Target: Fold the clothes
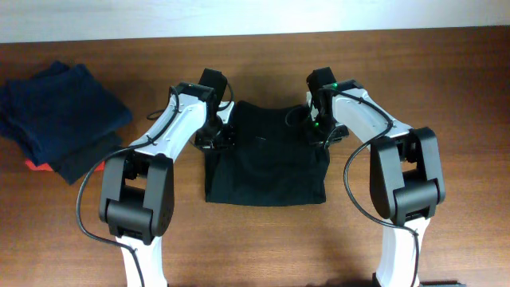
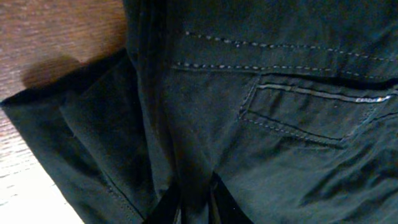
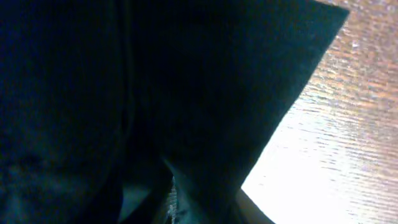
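A black pair of shorts (image 1: 265,155) lies partly folded in the middle of the wooden table. My left gripper (image 1: 213,137) is at its left edge and is shut on a fold of the black cloth (image 2: 196,199); the left wrist view shows a stitched back pocket (image 2: 311,109). My right gripper (image 1: 319,131) is at the right edge, closing on the black cloth (image 3: 186,193). In the right wrist view the cloth (image 3: 155,81) fills most of the frame and the fingertips show at the bottom edge.
A stack of folded dark blue clothes (image 1: 60,115) with something red under it (image 1: 33,165) lies at the left of the table (image 1: 446,88). Bare wood shows to the right (image 3: 348,124) and in front of the shorts.
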You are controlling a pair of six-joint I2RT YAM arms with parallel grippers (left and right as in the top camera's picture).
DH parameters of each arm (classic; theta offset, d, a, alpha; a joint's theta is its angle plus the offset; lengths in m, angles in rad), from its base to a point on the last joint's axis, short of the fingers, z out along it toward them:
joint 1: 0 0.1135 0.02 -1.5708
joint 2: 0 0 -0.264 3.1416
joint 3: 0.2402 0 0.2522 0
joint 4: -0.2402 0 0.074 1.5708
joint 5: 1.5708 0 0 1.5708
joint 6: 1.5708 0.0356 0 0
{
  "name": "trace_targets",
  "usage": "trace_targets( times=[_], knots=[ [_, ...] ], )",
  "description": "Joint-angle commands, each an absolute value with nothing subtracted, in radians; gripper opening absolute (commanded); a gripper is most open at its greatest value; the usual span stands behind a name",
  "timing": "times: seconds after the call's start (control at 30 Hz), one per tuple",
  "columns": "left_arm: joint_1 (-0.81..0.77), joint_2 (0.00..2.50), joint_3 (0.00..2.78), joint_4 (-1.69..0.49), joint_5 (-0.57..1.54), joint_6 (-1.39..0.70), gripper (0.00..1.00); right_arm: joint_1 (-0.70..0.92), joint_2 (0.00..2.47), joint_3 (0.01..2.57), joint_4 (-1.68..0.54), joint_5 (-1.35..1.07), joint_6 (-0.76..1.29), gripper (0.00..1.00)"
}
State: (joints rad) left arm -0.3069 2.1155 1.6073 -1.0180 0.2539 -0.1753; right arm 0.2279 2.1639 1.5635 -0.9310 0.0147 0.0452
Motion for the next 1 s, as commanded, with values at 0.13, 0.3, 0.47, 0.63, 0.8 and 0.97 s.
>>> trace_targets(
  times=[0.13,0.3,0.47,0.63,0.8,0.97],
  knots=[
    [-0.305,2.099,1.618,-1.142,0.13,-0.162,0.11,0.221,2.233,1.541,-0.932,0.149,0.068,0.04],
    [-0.297,2.099,1.618,-1.174,0.251,-0.169,0.01,0.208,2.233,1.541,-0.939,0.162,0.113,0.04],
    [-0.28,2.099,1.618,-0.975,0.48,-0.099,0.23,0.208,2.233,1.541,-0.946,0.162,0.113,0.04],
    [-0.268,2.099,1.618,-0.931,0.535,-0.111,0.32,0.208,2.233,1.541,-0.947,0.162,0.113,0.04],
    [-0.257,2.099,1.618,-0.841,0.505,-0.128,0.33,0.208,2.233,1.541,-0.951,0.162,0.113,0.04],
    [-0.257,2.1,1.618,-0.797,0.365,-0.17,0.41,0.208,2.233,1.541,-0.953,0.162,0.113,0.04]
  ],
)
